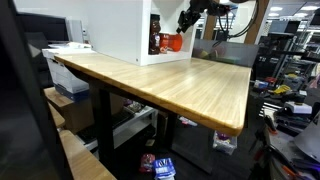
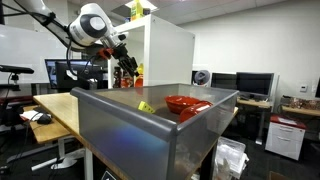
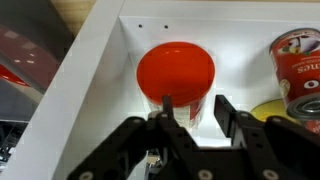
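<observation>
Now: gripper hangs low over the open face of the white shelf box, jaws about half spread, nothing visibly clamped between them. One finger sits over the near rim of the red-lidded canister; the other stands just outside the canister's right wall.

Canister stands upright inside the box, close to its left wall, and looks like a plain red round from above. Red-labelled can is to its right and apart from it. A yellow thing lies near the can, too cropped to name. In an exterior view the box sits at the far end of the wooden table.

Handling, my guess: thin plastic, light, smooth, somewhat slippery. The wall would likely flex under a hard squeeze, and the canister would tip with a sideways nudge. Best hold looks like a pinch across the outside, one finger on either side of the lid. The near right side is clear of the box wall and short of the can.
</observation>
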`<action>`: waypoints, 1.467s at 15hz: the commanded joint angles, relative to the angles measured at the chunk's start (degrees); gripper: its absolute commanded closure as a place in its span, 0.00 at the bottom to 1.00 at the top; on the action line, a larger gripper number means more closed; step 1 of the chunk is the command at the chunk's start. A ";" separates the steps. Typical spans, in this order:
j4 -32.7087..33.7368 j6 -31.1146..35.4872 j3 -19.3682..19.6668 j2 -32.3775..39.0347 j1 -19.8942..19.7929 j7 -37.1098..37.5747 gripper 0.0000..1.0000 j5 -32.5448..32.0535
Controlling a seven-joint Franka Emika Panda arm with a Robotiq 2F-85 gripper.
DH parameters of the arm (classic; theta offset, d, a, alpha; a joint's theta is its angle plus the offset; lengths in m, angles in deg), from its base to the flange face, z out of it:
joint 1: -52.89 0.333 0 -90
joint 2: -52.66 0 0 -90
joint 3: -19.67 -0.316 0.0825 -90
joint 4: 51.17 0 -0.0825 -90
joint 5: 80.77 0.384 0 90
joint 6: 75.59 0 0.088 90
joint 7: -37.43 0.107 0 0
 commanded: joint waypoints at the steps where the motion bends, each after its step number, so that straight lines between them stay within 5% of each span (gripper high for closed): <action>1: -1.48 5.80 0.52 0.58 -0.83 0.87 0.23 -0.73; 4: -0.34 11.81 0.90 3.63 -1.96 3.07 0.06 -3.37; 7: 1.07 17.81 0.59 6.48 -4.10 6.46 0.00 -8.30; 15: 7.18 19.80 1.78 15.12 -4.40 16.16 0.00 -17.39; 22: 7.07 18.11 0.07 17.68 -3.32 14.20 0.00 -12.47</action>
